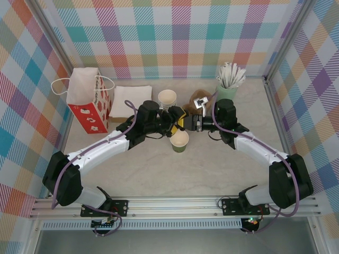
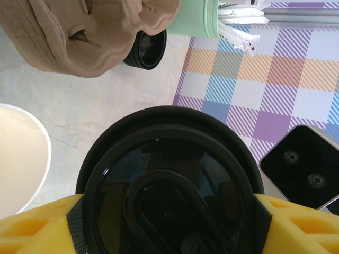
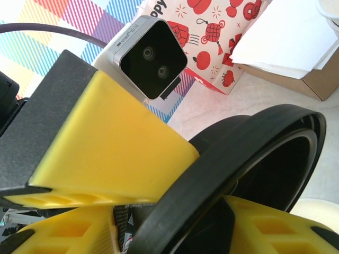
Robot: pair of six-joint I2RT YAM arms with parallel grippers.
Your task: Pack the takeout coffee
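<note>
**A:** Takeout coffee cup (image 1: 179,141) stands open on the worktop (image 1: 212,164), just under the left hand (image 2: 169,227). Why?

**B:** Its lid (image 2: 169,180) is not on yet. The left hand clamps that lid by the rim, jaws wide.

**A:** And the right hand (image 3: 172,235)?

**B:** Its fingers straddle the same lid. I cannot tell whether they grip it. Probably a handover before capping.

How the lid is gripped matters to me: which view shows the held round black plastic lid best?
Left wrist: the round black plastic lid faces the camera, upper rim plain, the left gripper clamping both sides. Right wrist shows it edge-on, cropped. Top external leaves it too small to judge.
</note>
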